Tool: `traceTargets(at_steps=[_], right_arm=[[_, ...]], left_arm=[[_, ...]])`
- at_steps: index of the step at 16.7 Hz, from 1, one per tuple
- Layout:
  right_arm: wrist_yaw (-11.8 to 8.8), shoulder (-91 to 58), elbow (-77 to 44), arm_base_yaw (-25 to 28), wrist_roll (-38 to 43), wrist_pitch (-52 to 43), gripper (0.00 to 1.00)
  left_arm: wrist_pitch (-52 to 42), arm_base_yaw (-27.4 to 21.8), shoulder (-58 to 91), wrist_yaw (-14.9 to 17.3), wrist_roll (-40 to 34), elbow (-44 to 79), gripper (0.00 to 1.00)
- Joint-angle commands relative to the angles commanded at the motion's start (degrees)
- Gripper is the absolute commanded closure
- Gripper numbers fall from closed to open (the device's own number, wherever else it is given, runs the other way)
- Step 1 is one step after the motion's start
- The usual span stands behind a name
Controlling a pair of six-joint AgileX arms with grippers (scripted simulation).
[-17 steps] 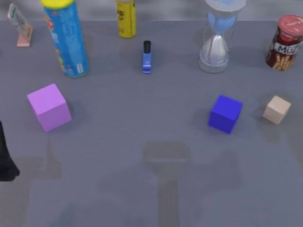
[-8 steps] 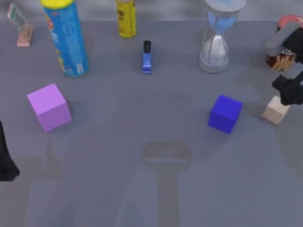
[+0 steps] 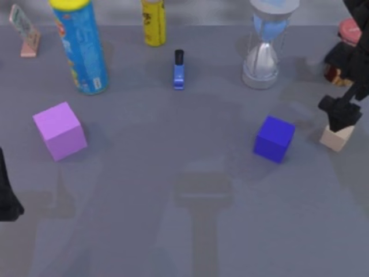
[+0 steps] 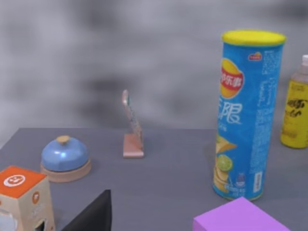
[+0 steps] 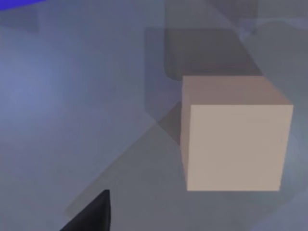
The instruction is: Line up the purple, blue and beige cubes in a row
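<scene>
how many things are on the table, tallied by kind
cubes: 3 (purple cube, blue cube, beige cube)
cans and jars: 2 (chips can, red-lidded jar)
bottles: 2 (yellow bottle, small blue bottle)
hourglass: 1
phone stand: 1
call bell: 1
orange-topped box: 1
total: 11

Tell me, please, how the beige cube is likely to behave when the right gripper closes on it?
The beige cube has flat, square faces, so it probably sits stably and won't roll. It looks rigid. Being the smallest cube, it could skid if the right gripper lands off-centre.
</scene>
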State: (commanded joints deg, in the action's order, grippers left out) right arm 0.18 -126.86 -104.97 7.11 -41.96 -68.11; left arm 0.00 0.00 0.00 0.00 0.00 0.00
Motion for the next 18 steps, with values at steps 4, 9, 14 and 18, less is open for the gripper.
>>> traceTargets(at_steps=[4,9,14,18], right_arm=[[0.02,0.06,0.32,-0.29,0.03,0.31,0.00],[0.03,-3.07,6.04,-0.02,0.06,9.40,0.00],[0.06,-6.11,10.94,0.08,0.16,17.06,0.00],[0.06,-6.11,10.94,0.08,0.16,17.06,0.08]], left_arm=[[0.00,0.00,0.00,0.00,0.00,0.00,0.00],[0.00,0.00,0.00,0.00,0.00,0.00,0.00],[0.00,0.00,0.00,0.00,0.00,0.00,0.00],[0.00,0.00,0.00,0.00,0.00,0.00,0.00]])
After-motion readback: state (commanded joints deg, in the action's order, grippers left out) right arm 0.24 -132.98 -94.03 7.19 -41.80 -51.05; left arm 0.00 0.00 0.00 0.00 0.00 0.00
